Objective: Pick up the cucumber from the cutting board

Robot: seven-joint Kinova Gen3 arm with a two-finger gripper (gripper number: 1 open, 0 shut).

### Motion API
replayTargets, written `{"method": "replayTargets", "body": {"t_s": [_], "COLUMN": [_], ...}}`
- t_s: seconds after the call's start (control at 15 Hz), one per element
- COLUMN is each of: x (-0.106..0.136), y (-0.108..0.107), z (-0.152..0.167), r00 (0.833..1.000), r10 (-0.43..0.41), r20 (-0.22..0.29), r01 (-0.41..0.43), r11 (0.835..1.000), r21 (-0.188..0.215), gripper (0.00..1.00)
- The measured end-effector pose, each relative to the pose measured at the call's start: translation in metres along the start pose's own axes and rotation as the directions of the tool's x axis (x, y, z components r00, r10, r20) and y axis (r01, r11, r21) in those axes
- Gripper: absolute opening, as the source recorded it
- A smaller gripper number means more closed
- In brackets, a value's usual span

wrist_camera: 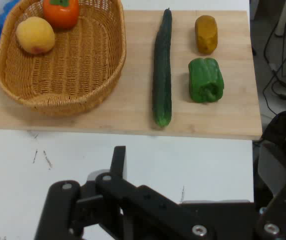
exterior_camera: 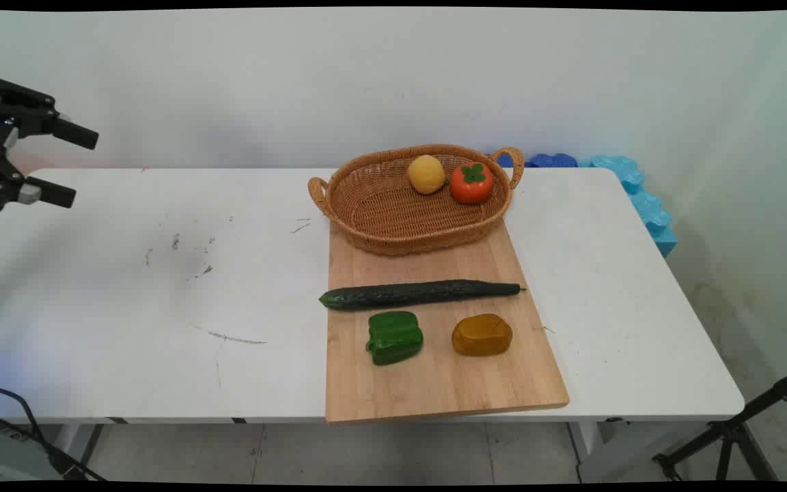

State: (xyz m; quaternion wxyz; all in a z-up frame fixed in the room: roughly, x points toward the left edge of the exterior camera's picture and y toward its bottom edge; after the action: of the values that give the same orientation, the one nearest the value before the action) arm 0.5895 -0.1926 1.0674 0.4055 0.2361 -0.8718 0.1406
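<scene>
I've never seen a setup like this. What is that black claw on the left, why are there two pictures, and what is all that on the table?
The black claw is the robot arm's gripper; its jaws stand open and hold nothing, up at the table's left end. One picture comes from a fixed camera overlooking the white table; the other from a camera on the hand itself. On a wooden board sit a wicker basket holding a yellow fruit and an orange persimmon, then a cucumber, a green pepper and a brownish-yellow lump.
</scene>
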Motion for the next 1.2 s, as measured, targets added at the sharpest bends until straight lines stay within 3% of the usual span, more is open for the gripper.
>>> {"method": "replayTargets", "body": {"t_s": [0.53,1.2], "x": [0.024,0.094], "y": [-0.006,-0.005], "z": [0.026,0.118], "r00": [1.000,0.994], "r10": [-0.003,-0.056], "r20": [0.026,0.097], "r01": [0.003,0.055], "r11": [1.000,0.998], "r21": [0.011,0.016], "gripper": [1.00,1.00]}}
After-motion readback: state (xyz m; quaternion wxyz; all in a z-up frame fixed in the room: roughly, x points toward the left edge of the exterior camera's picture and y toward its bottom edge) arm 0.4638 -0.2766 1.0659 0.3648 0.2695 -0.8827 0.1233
